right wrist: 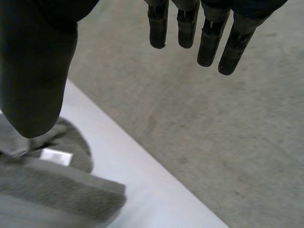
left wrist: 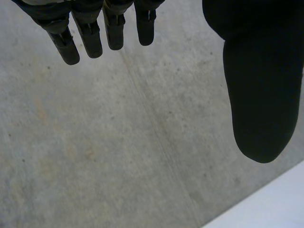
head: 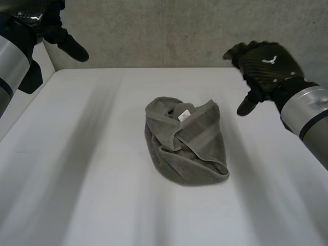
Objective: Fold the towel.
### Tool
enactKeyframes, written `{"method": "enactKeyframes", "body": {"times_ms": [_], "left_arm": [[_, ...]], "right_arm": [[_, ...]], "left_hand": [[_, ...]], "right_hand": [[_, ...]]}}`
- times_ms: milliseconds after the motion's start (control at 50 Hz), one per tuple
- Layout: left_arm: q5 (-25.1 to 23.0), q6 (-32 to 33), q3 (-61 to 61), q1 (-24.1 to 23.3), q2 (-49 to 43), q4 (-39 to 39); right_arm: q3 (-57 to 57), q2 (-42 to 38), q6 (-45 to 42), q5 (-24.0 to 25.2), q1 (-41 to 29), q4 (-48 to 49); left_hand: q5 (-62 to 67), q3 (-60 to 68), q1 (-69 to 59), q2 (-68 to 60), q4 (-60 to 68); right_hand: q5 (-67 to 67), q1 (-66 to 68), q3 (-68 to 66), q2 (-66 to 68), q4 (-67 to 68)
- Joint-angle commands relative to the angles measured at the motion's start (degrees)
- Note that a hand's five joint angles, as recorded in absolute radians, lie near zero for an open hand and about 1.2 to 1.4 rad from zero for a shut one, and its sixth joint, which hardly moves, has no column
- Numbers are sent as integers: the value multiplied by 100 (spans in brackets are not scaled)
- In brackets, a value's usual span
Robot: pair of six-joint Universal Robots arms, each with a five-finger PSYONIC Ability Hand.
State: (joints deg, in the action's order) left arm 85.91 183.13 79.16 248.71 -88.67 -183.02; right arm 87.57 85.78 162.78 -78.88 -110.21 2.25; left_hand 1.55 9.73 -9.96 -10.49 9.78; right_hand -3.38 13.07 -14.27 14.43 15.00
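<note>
White bench (head: 77,179), flat and level. One item lies on it: a grey towel (head: 184,141), bunched and loosely folded over itself, about midway between the side edges. A white label (head: 184,115) faces up at its far end.

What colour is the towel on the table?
The towel is plain grey-brown with a small white label, seen best in the head view.
</note>
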Motion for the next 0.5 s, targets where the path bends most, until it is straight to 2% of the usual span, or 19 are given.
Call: {"method": "enactKeyframes", "body": {"times_ms": [20,100,500], "left_arm": [[14,4,-260,-15,-317,591],[14,30,-331,-24,-467,733],[-21,74,-234,-50,-555,715]], "right_arm": [[-127,44,96,-796,61,21],[-223,35,88,-1086,61,-23],[-267,0,27,-990,70,-111]], "left_hand": [[-133,49,-25,27,44],[-133,49,-25,27,44],[-133,49,-25,27,44]], "right_hand": [[338,-307,427,-443,-500],[338,-307,427,-443,-500],[338,-307,427,-443,-500]]}}
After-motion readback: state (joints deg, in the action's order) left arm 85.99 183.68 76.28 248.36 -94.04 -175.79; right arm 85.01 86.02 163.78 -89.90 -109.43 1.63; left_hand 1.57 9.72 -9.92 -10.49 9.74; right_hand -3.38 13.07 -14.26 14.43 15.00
